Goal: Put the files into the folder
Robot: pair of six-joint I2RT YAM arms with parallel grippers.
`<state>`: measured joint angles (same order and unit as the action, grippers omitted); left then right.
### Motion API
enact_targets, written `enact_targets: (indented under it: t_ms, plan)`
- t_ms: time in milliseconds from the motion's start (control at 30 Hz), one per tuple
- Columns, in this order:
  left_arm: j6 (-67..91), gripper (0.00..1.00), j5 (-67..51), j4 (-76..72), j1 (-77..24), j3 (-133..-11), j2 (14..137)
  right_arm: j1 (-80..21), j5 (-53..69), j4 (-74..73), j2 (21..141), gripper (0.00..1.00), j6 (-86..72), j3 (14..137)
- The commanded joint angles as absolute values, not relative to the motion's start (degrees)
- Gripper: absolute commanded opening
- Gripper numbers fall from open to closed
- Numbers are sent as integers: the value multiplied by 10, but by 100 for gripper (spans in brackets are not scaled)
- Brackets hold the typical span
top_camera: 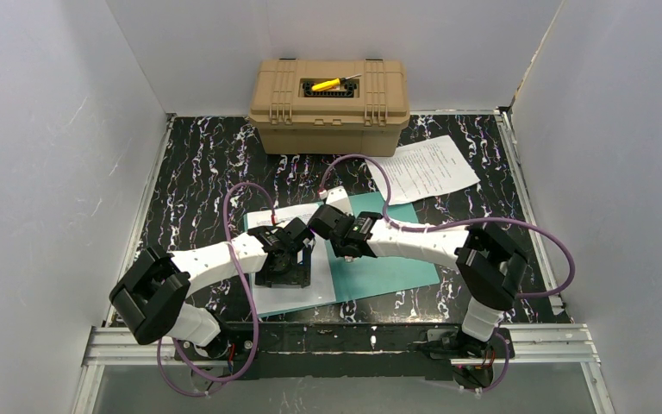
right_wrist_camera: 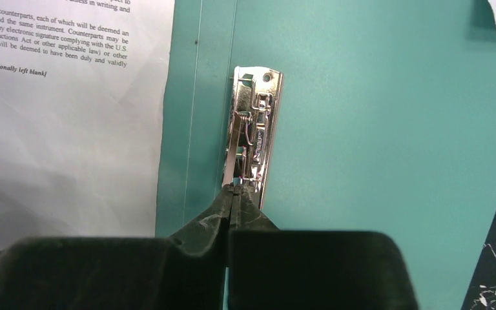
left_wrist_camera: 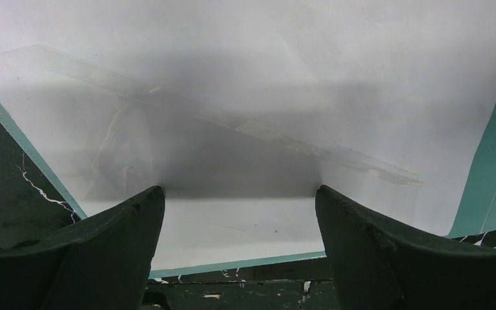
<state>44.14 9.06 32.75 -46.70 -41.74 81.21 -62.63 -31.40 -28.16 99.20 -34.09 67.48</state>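
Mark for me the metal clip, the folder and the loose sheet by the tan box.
metal clip (right_wrist_camera: 256, 129), right wrist view, middle of the chrome plate.
folder (right_wrist_camera: 374, 142), right wrist view, bare teal leaf right of the clip.
loose sheet (top_camera: 432, 167), top view, centre of the printed page.

L fingers (left_wrist_camera: 103, 252) spread wide, pointing down; R fingers (right_wrist_camera: 200, 226) pressed together.

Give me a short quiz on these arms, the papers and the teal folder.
1. True or false: the right gripper is shut at the end of the metal clip in the teal folder.
2. Where does the far printed sheet lie, relative to the tan case? A on top of it; B inside it; C on the table beside it.
3. Fill in: the left gripper stands ___ over a white sheet.
Key: 1 true; 2 C; 3 open.
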Motion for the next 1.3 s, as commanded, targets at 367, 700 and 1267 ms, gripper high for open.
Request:
enact_targets:
  t_ms: [367, 700, 1267]
  plan:
    - [448, 84, 74, 287, -464, -377, 856, -625, -356, -326, 884, 1, -336, 669]
    - [445, 84, 71, 287, -464, -381, 854, -588, -259, -239, 838, 1, -380, 554]
    - [443, 84, 68, 286, -464, -382, 857, -478, 42, -9, 855, 1, -475, 440]
